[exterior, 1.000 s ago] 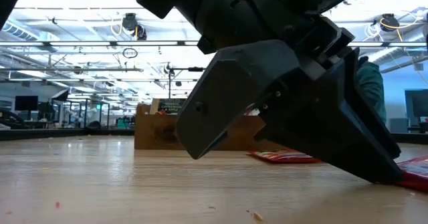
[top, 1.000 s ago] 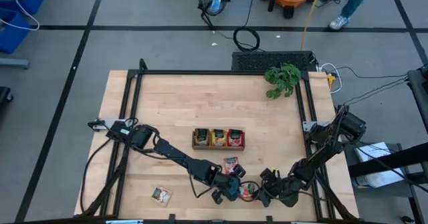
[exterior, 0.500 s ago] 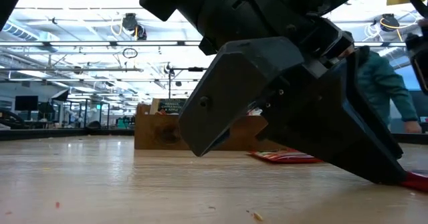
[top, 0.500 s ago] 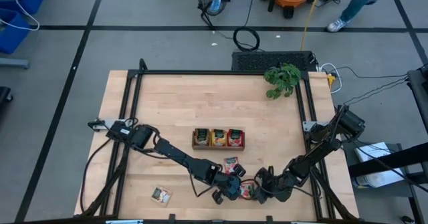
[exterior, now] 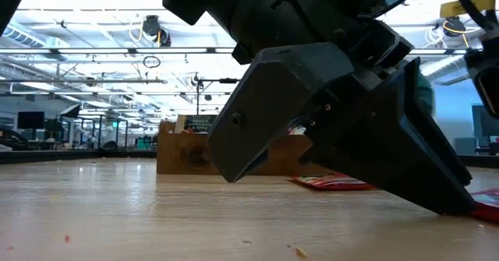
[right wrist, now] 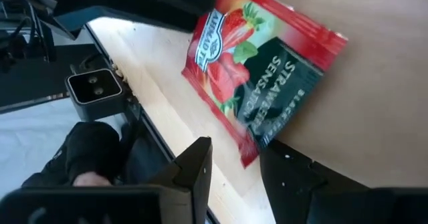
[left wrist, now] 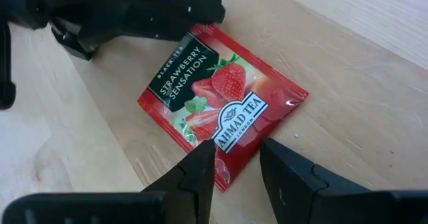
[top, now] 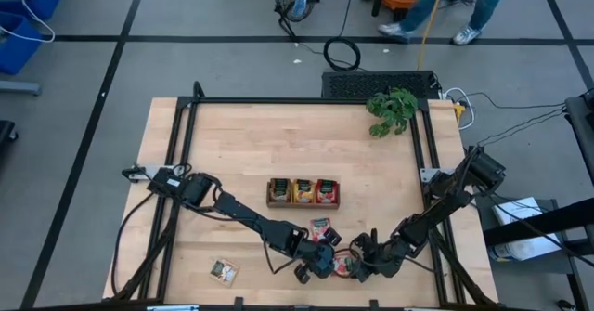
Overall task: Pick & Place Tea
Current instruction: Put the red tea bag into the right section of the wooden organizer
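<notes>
The strawberry sachet [left wrist: 221,110] is the piece both your arms are crowding: a red square with a dark green panel and a strawberry picture, lying flat on the worktop [top: 241,144] near its front edge, between the two pincers. From above you see it as a small red patch [top: 343,263].

Your left pincer [left wrist: 237,160] sits low at the sachet's edge, its two fingers parted by a narrow gap, and the sachet's edge runs in under the tips. You cannot tell whether they pinch the sachet or only rest on it. In the high view this pincer [top: 320,263] lies just left of the red patch.

Your right pincer [right wrist: 234,160] comes at the same sachet [right wrist: 264,70] from the other side, fingers likewise a little apart, with a corner of the sachet between them or just above them; again a real grip cannot be made out. From above it [top: 360,266] shows just right of the patch.

Another red sachet [top: 320,227] lies on the wood just behind the pincers, and a pale one [top: 223,271] rests well apart to the left. The long brown tray [top: 303,192] stands mid-worktop with sachets in all three compartments. A leafy plant [top: 392,110] sits at the far right corner. Beyond the worktop, a person's legs [top: 445,9] show on the floor.
</notes>
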